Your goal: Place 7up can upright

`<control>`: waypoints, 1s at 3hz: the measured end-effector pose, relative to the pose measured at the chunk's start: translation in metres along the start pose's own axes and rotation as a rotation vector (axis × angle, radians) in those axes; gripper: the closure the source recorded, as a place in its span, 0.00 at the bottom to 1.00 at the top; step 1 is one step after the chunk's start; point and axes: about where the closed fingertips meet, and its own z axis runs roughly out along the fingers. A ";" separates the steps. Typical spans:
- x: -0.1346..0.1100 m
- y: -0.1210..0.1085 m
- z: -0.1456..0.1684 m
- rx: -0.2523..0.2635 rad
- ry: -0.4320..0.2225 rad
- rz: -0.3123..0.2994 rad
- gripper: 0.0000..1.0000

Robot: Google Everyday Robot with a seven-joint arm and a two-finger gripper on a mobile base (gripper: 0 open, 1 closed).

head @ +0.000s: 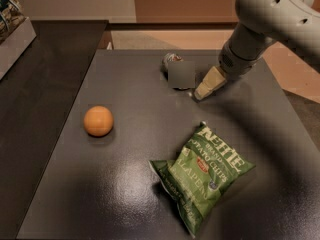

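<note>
The 7up can (pixel 172 60) lies on its side at the far middle of the dark table (pixel 135 134). Only its shiny far end shows; a grey blur covers the rest. My gripper (pixel 204 88) is low over the table, just right of the can and close beside it. The white arm (pixel 260 19) reaches down to it from the upper right.
An orange (pixel 98 120) sits at the left middle of the table. A green Kettle chip bag (pixel 202 173) lies at the front right. A lower dark counter (pixel 45 84) with a box of goods (pixel 12 24) runs along the left.
</note>
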 end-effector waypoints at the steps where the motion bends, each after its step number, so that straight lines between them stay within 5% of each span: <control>1: -0.011 -0.017 0.011 -0.025 -0.053 0.036 0.00; 3: -0.018 -0.017 -0.017 -0.077 -0.185 -0.035 0.00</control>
